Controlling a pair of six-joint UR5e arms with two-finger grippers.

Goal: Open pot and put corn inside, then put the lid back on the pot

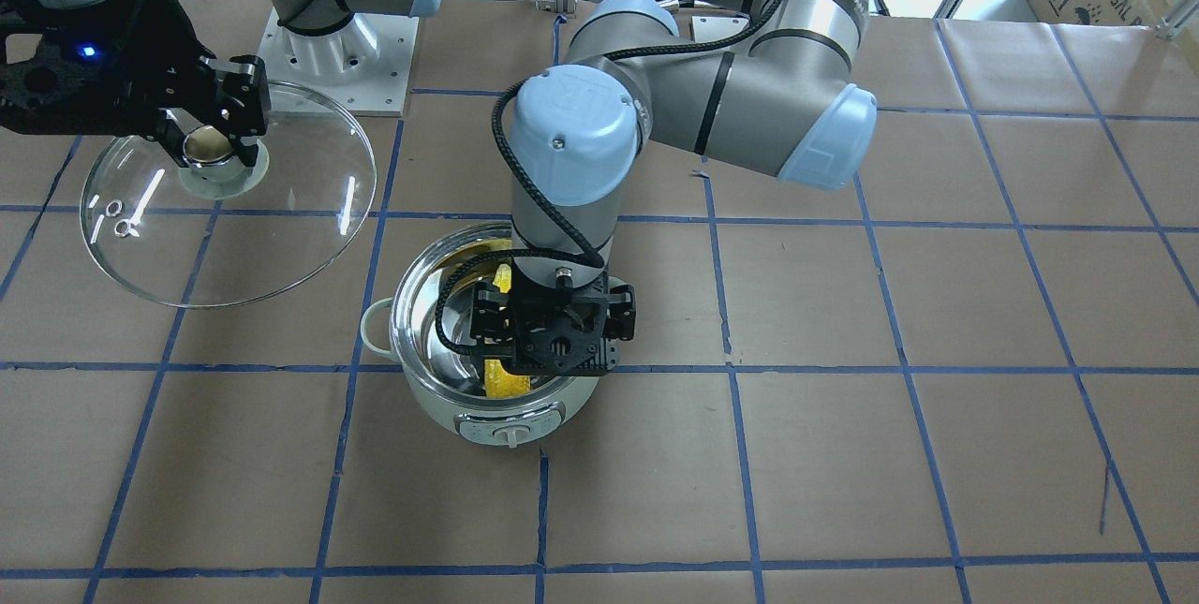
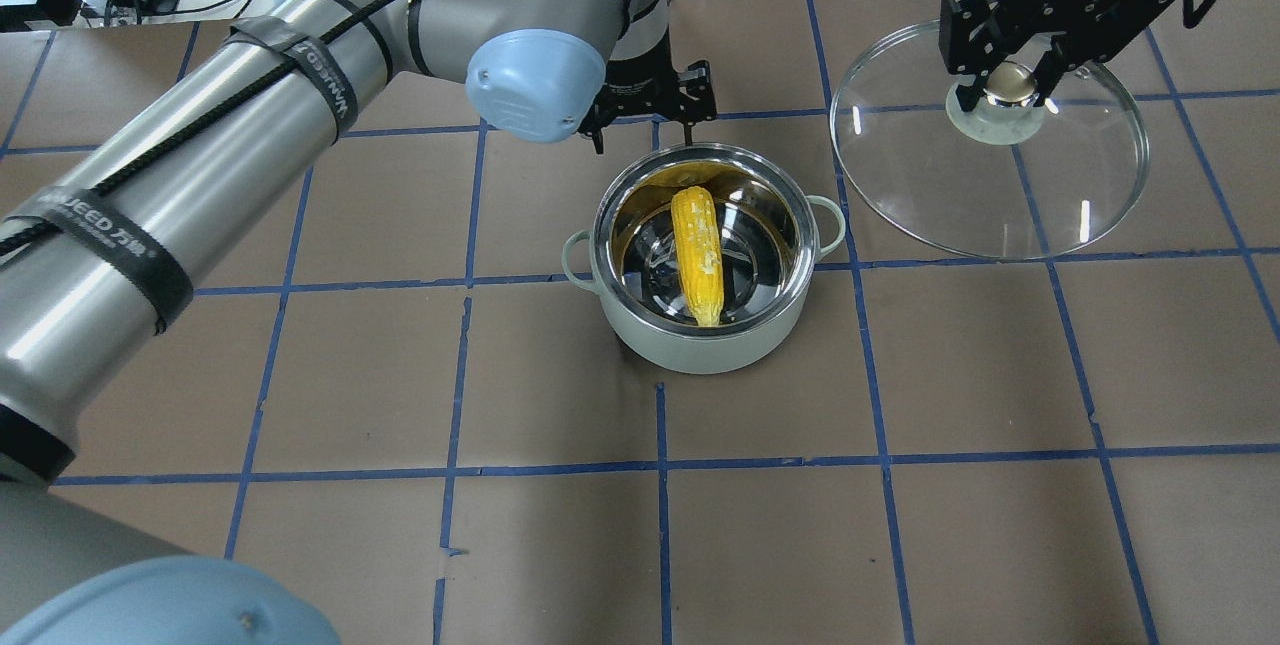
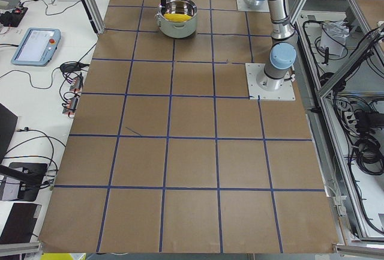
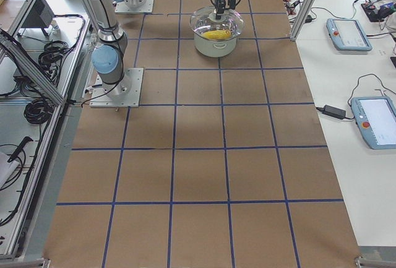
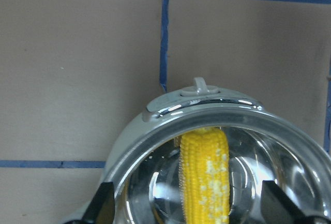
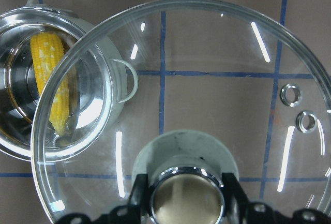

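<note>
**Corn in pot — lid not yet back on**

Left arm [image 2: 200,155]: fills the left side of the overhead view and reaches across to the pot. Its wrist hangs above the dial side of the opening, so the path down onto the rim is partly blocked by this arm.

Lid [image 2: 1000,205]: clear glass dome, held off the table and to the robot's right of the pot, apart from it. Judged reason: parked aside to leave the opening free for loading. It hangs by its centre only, so the rim can tip.

Pot [image 2: 700,350]: upright and open, with the dial facing away from the robot.

Corn [image 2: 697,255]: inside the pot, lying across the steel bottom from the dial side toward the robot. Nothing is touching it. The loading step looks done.

Right gripper [image 2: 1005,85]: fingers clamped on the knob [image 6: 187,200], one on each side — the wrist view shows them pressed against it. The lid's whole weight is carried here.

Left gripper [image 2: 645,135]: fingers spread wide and empty, with the tips above the rim and clear of the corn.

Next, as I read it: the left arm draws back. The lid then goes across, is centred over the rim and lowered flat. Risk is an off-centre landing, with the glass catching the rim or a side handle.
</note>
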